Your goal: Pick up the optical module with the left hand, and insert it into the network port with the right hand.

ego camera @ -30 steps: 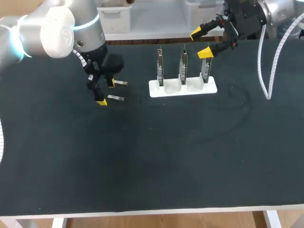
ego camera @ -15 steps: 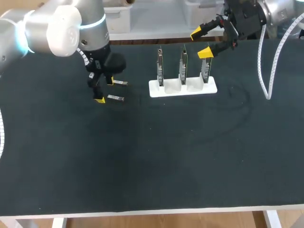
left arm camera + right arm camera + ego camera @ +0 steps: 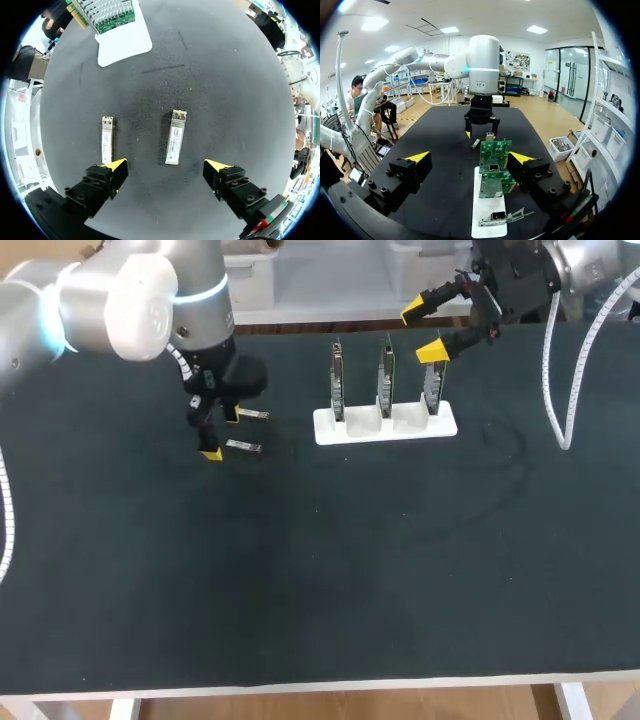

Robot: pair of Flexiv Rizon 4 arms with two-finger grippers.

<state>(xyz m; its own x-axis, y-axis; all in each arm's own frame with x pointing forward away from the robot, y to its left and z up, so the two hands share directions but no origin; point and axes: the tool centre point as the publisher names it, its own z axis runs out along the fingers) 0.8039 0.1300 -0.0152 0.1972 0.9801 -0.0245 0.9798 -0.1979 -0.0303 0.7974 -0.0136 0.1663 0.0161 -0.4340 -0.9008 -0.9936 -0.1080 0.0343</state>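
The left tool [image 3: 221, 434] hangs over the dark surface [image 3: 320, 580] at about 10 o'clock in the head view. Its yellow-tipped fingers are spread wide and hold nothing.

Two optical modules lie flat on the surface, side by side and roughly parallel. In the head view both sit just at 3 o'clock of the fingertips. The near optical module [image 3: 244, 447] lies by the lower tip and the far optical module [image 3: 255, 415] by the upper one.

In the left wrist view, the near optical module [image 3: 175, 144] lies between the lines of the two fingers, just ahead of the left tool [image 3: 166, 165] and slightly closer to one side. Its length runs along the fingers. The far optical module [image 3: 107, 140] lies just ahead of one fingertip, outside the gap. Neither finger touches either one.

A white stand [image 3: 385, 424] sits at 12 o'clock on the surface, at 3 o'clock from the modules and well apart from them. It carries three upright circuit boards [image 3: 386, 375].

The right tool [image 3: 423, 330] is at about 1 o'clock, above the far right end of the stand, with its fingers also spread wide and empty. In the right wrist view, the white stand [image 3: 487, 215] and the circuit boards [image 3: 494, 165] lie ahead of the right tool [image 3: 469, 157], between its fingers but touching neither.
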